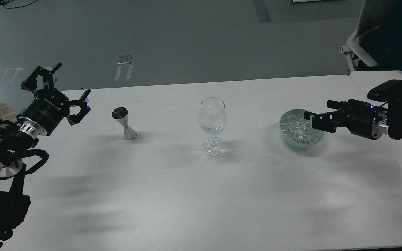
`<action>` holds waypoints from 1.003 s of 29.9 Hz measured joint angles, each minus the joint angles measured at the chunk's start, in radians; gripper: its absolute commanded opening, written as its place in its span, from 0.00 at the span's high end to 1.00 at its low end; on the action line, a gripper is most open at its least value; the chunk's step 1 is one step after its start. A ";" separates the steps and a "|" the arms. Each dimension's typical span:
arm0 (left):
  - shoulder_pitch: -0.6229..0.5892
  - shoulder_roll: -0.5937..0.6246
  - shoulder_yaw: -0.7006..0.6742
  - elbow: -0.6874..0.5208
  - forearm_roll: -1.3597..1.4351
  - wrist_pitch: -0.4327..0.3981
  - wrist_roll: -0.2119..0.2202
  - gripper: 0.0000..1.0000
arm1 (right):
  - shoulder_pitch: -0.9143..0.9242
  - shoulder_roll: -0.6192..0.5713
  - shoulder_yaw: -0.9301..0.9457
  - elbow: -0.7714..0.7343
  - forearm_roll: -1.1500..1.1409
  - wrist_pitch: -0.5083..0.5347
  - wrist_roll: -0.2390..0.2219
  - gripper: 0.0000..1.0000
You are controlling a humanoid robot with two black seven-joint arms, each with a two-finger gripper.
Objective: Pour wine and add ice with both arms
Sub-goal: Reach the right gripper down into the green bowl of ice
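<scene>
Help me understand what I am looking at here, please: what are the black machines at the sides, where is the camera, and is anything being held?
This single picture is taken from the robot's own head, looking forward and down at a white table. The two black jointed things are its arms, one coming in from each side. Each ends in a gripper, the part that grasps.

The left gripper is raised with its fingers spread wide open, and it holds nothing. The right gripper reaches over a pale green bowl filled with clear ice cubes. Whether it already pinches a cube is hard to tell from this angle.

Between them stand a clear stemmed wine glass, which looks empty, and to its left a small metal measuring cup shaped like an hourglass. Neither is touched.
</scene>
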 measured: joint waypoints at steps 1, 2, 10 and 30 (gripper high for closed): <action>0.002 -0.001 0.000 0.000 0.000 0.000 0.000 0.02 | 0.000 0.013 -0.003 -0.015 -0.003 0.000 0.000 0.05; 0.003 -0.002 0.000 -0.001 0.000 0.000 0.000 0.02 | 0.000 0.024 -0.006 -0.026 -0.005 0.001 0.000 0.10; 0.004 -0.021 0.000 -0.006 0.000 0.000 0.000 0.02 | 0.007 0.061 -0.063 -0.060 -0.011 0.001 0.006 0.42; 0.006 -0.035 0.000 -0.008 0.001 0.000 0.000 0.02 | 0.010 0.148 -0.086 -0.153 -0.027 0.000 0.007 0.44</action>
